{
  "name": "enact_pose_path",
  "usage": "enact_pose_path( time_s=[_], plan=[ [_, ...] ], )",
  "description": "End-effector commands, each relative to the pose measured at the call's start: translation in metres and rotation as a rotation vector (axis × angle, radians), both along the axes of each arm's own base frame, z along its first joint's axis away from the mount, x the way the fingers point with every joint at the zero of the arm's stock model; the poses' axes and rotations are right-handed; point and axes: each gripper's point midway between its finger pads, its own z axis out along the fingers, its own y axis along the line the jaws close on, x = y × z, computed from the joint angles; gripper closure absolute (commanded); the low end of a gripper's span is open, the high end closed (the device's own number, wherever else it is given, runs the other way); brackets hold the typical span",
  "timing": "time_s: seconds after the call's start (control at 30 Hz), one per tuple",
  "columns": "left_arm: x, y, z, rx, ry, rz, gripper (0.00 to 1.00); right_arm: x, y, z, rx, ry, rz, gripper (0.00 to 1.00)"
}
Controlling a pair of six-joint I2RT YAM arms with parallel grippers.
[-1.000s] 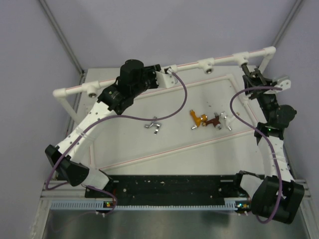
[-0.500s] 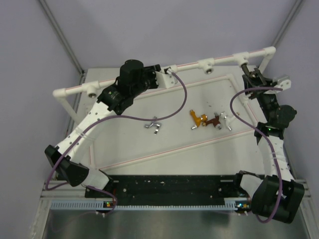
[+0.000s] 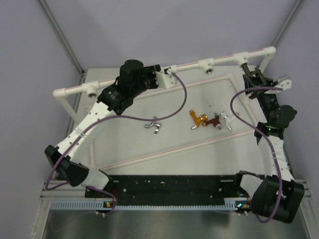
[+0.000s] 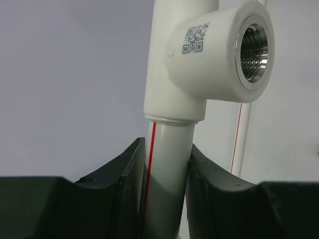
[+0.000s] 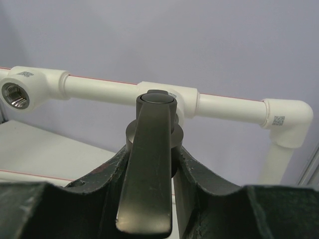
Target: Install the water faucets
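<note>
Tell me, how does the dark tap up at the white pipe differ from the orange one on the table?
The dark grey tap is clamped in the right gripper at the white pipe; the orange tap lies ungripped on the table. Colour too: dark grey tap against bright orange tap. Both are small taps with lever handles.

The silver faucet [image 3: 153, 125] lies on its own, the orange-gold faucet [image 3: 197, 119], reddish-brown faucet [image 3: 214, 121] and white faucet [image 3: 226, 120] are bunched together further right, and the dark grey faucet [image 5: 149, 164] sits up against the white pipe [image 5: 229, 107].
</note>
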Motion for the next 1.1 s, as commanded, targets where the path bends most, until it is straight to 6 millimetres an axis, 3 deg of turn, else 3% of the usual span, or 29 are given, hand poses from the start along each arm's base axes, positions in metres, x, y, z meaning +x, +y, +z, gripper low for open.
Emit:
enact_pose_path(
  time_s=[0.0,0.27,0.67,1.07],
  plan=[
    [-0.009,0.002,-0.025,-0.093,0.149,0.040,1.00,-0.015,0.006,0.049,-0.024,-0.143,0.002,1.00],
    [-0.008,0.002,-0.027,-0.089,0.158,0.043,1.00,-0.018,0.011,0.054,-0.025,-0.152,0.035,1.00],
    [-0.010,0.003,-0.024,-0.093,0.157,0.040,1.00,-0.007,0.002,0.033,-0.013,-0.109,-0.008,1.00],
    [-0.013,-0.002,-0.023,-0.103,0.168,0.012,1.00,-0.004,0.008,0.019,-0.002,-0.094,0.039,1.00]
  ],
)
